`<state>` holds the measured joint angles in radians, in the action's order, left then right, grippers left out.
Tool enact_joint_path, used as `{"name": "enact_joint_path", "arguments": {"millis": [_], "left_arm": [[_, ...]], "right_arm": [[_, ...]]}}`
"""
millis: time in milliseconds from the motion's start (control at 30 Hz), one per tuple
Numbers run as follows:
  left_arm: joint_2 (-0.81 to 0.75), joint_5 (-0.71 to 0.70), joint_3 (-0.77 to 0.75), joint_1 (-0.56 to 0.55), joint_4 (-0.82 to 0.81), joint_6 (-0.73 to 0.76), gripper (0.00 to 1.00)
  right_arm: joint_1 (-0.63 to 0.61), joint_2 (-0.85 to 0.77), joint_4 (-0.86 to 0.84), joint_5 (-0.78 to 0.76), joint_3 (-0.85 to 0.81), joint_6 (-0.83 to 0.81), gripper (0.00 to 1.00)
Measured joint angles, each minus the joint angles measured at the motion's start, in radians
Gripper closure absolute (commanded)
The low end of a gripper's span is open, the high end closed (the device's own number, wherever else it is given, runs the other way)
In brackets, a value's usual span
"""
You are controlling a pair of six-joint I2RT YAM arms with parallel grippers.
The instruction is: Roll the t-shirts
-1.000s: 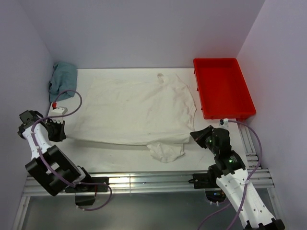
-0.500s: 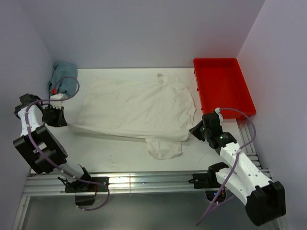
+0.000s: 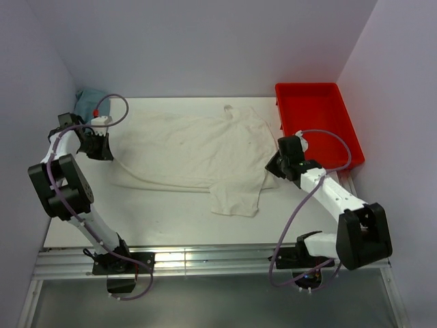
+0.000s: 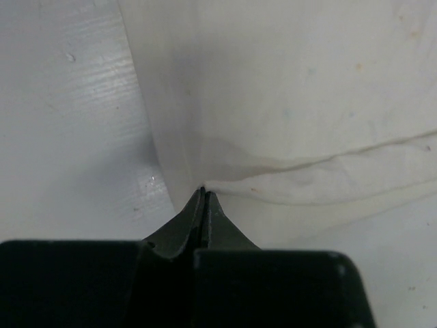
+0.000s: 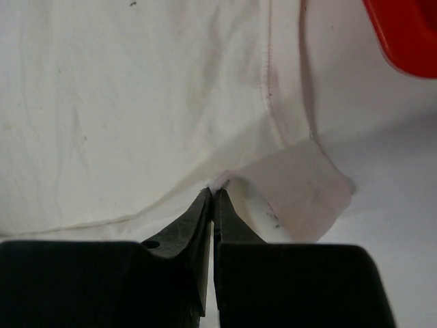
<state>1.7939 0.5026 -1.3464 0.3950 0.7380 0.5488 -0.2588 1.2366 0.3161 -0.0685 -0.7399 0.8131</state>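
Progress: early. Shirt [image 3: 194, 147] is lying spread over the centre of the desk [image 3: 157, 212], unrolled, with one flap [image 3: 235, 198] trailing toward lower centre. Left fingers [image 4: 186, 224] are pressing fully together on the shirt's left edge. Right fingers [image 5: 192, 220] are likewise pinching shut on a turned-up fold at its right edge, near the tray [image 3: 317, 123]. Near edge is hanging slightly raised between the two grips, so a first fold seems to be starting; no roll is showing. Remaining, by my judgement: the whole rolling of this shirt. Teal cloth [image 3: 87, 102] is sitting bunched at upper left; whether it is another shirt cannot be told.
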Motion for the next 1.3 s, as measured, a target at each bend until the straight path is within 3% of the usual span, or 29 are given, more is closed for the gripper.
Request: {"name": "enact_joint_path", "arguments": {"millis": [300,700,1300], "left_arm": [[0.155,-0.061,-0.09,-0.045,-0.092,-0.127,1.0],[0.216,-0.084,-0.195,-0.072,-0.131,-0.22,1.0],[0.298,-0.135,-0.237,-0.101,-0.164,-0.284,1.0]], "right_arm": [[0.045,0.139,-0.065,0.003,-0.012,-0.016,1.0],[0.071,0.229,-0.111,0.009,-0.076,-0.038,1.0],[0.074,0.333,-0.106,0.004,-0.201,-0.069,1.0]]}}
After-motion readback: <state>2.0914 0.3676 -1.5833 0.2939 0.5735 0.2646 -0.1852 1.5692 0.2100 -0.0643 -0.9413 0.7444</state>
